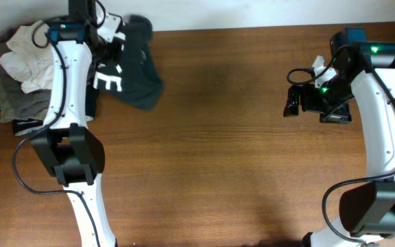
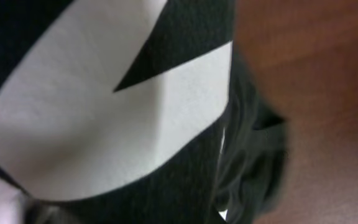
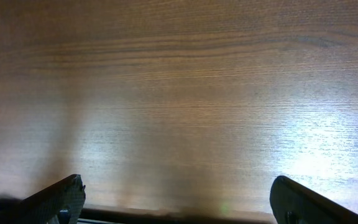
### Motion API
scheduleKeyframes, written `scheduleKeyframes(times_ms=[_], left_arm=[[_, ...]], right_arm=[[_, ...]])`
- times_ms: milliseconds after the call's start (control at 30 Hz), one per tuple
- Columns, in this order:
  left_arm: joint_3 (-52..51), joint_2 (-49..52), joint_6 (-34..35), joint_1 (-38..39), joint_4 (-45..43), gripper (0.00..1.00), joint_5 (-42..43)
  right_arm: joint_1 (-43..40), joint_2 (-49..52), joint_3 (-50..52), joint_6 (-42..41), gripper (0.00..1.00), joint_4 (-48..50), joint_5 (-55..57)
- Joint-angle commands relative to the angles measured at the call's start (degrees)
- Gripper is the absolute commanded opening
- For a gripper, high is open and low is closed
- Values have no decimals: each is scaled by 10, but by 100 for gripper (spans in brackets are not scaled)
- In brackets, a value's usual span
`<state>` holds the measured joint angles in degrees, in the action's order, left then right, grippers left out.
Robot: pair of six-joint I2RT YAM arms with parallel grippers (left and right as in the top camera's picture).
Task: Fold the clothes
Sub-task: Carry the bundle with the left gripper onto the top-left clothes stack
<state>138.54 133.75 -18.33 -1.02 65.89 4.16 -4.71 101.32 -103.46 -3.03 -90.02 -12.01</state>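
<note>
Overhead looks straight down on the whole table (image 1: 238, 137). Left wrist is jammed close against the shirt (image 2: 104, 124); right wrist looks down from well above the same tabletop.

T-shirt (image 1: 139, 68), 10 o'clock: soft matt charcoal-black cloth. Its white lettering (image 2: 104, 124) was a flat, smooth print. Table (image 3: 179, 74) showed smooth wood grain with a satin sheen. Left arm shell (image 1: 66, 75) was glossy white plastic. White garment (image 1: 26, 58) was crumpled matt cloth.
</note>
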Motion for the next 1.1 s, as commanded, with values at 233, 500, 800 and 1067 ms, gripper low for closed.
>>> scheduleKeyframes(times_ms=[233,500,800,1067], left_arm=[[142,3,12,-68,21,1,-25],[142,3,70,-141,-29,1,22],[142,3,126,-168,-37,1,28],[141,23,127,-192,-69,1,17]], right_arm=[[2,-2,-6,-5,99,-11,7],[2,-2,-6,-5,99,-24,7],[2,-2,-6,-5,99,-30,7],[2,-2,-6,-5,99,-47,7]])
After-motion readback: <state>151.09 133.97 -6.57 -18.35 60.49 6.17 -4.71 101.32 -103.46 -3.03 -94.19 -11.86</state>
